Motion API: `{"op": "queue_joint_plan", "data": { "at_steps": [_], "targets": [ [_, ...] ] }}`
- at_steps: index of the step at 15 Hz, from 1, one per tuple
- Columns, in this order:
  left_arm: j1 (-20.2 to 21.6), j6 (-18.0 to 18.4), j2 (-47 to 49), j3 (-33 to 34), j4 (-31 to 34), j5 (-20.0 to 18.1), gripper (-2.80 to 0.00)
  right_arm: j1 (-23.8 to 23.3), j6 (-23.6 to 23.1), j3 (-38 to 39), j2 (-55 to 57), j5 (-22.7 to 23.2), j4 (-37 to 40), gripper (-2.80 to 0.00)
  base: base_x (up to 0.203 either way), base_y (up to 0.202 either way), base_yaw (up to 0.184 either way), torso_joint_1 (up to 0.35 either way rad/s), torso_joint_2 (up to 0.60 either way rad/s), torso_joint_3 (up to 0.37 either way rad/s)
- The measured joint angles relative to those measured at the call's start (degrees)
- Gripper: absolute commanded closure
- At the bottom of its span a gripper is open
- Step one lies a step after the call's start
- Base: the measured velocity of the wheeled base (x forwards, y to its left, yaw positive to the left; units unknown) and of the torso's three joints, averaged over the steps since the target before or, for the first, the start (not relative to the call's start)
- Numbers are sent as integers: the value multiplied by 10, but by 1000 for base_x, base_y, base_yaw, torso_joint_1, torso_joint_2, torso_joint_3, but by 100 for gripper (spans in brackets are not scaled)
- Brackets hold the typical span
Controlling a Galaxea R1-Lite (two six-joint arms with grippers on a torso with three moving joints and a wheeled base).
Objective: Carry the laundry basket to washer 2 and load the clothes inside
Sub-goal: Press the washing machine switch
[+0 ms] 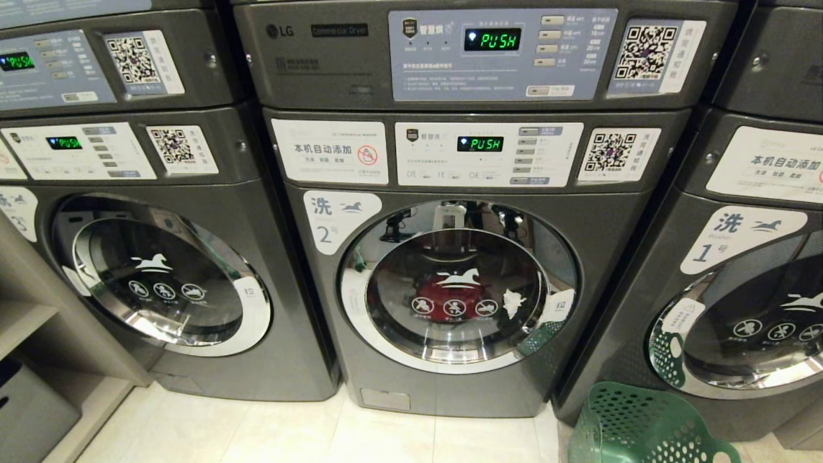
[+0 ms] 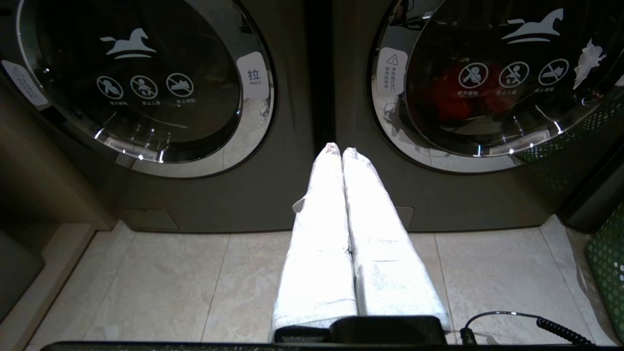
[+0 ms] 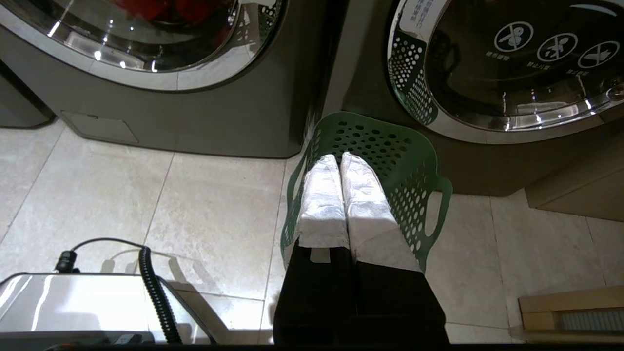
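The basket (image 1: 643, 427) is set on the tiled floor (image 1: 289, 431) at the foot of the machines, in front of the seam between washer 2 (image 1: 450, 270) and washer 1 (image 1: 726, 270), to the right of washer 2's door. It is seen tipped slightly, and what shows of its inside in the right wrist view looks empty. Judged from this, it was put down there to leave the door's front free and to keep it within the right arm's reach.

The right gripper (image 3: 340, 157) is held above the basket, its jaws pressed shut on nothing. The left gripper (image 2: 338, 148) is held low before the seam between washer 2 and the washer on its left (image 1: 161, 270), its jaws likewise closed and empty. Neither arm is seen in the head view. Both appear parked, not working.

Further back, the door (image 1: 458, 286) of washer 2 is shut. Behind its glass the clothes (image 1: 450, 296) are made out as a red mass low in the drum; a white scrap (image 1: 514, 302) is seen near the door's right edge, though whether it lies inside or is a reflection cannot be told. No yellow garment is made out. By this reading the loading looks done.

"PUSH" is shown on the display (image 1: 479, 144) of washer 2's panel. A shelf (image 1: 26, 321) stands at far left. Nothing is seen blocking the door.
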Motion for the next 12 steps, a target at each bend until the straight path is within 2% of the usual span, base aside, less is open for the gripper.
{"op": "queue_joint_plan", "data": {
  "at_steps": [7,10,12],
  "targets": [
    [0,0,0,0,-1,1,0,0,-1,0,0,1,0,0,0,0,0,200,-485,-290],
    [0,0,0,0,0,1,0,0,7,0,0,1,1,0,0,0,0,59,-133,-76],
    [0,7,0,0,0,0,0,0,-19,-1,0,10,-3,0,0,0,0,9,-17,-12]
  ]
}}
